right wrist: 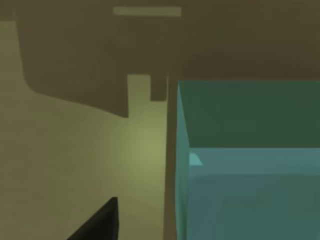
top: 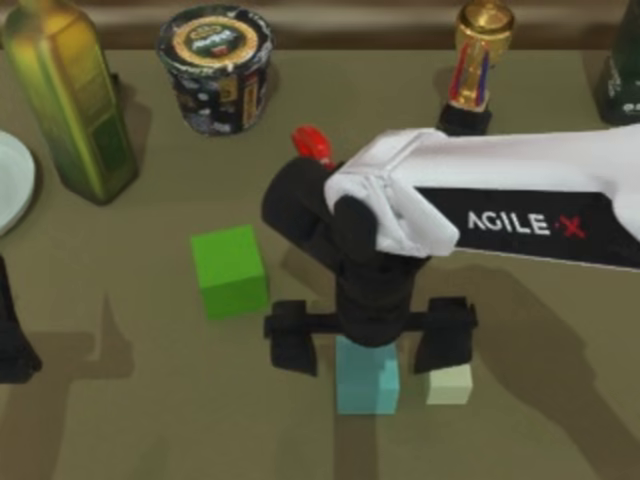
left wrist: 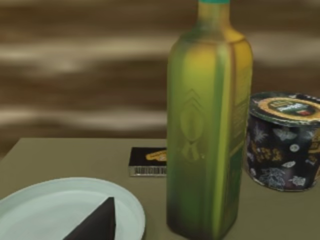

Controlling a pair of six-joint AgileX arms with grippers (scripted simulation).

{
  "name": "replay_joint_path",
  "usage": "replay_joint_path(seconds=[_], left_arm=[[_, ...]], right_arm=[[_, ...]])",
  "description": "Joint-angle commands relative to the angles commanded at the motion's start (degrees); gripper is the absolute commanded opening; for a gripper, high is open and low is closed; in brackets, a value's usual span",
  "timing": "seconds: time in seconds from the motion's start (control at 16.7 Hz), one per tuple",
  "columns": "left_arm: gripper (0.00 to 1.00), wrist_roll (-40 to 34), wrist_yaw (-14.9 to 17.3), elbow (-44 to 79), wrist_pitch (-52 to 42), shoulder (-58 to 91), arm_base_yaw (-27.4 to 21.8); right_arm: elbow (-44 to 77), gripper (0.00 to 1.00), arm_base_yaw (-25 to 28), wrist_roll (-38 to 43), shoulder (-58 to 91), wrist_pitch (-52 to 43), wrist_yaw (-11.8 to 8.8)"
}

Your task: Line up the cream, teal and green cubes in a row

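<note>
The teal cube (top: 368, 388) sits near the table's front edge, and the small cream cube (top: 449, 385) rests just to its right with a narrow gap between them. The larger green cube (top: 230, 271) stands apart, further back and to the left. My right gripper (top: 369, 352) hangs open directly over the teal cube, its fingers spread wide on either side and touching nothing. In the right wrist view the teal cube (right wrist: 250, 165) fills the frame close beside one dark finger (right wrist: 102, 222). My left gripper (top: 12, 345) is parked at the table's left edge, open and holding nothing.
At the back stand a green-yellow bottle (top: 70, 95), a dark printed tub (top: 215, 68) and a gold trophy (top: 475, 65). A small red toy (top: 312, 143) peeks from behind the right arm. A white plate (top: 12, 180) lies at the left edge, and a small dark box (left wrist: 147, 161) sits behind the bottle.
</note>
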Motion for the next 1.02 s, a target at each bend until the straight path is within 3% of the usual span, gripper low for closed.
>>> replay_joint_path(seconds=[0.3, 0.66, 1.02], left_arm=[[1.0, 0.0, 0.0, 0.0, 0.0, 0.0, 0.0], [1.0, 0.3, 0.0, 0.5, -0.3, 0.5, -0.2], [1.0, 7.5, 0.3, 14.9, -9.6, 15.2, -4.1]], right_arm=[[5.5, 1.0, 0.2, 0.0, -3.4, -9.2, -0.1], [5.4, 1.0, -0.3, -0.3, -4.2, -9.4, 0.2], [-6.4, 1.0, -7.0, -7.8, -20.2, -1.8, 4.5]])
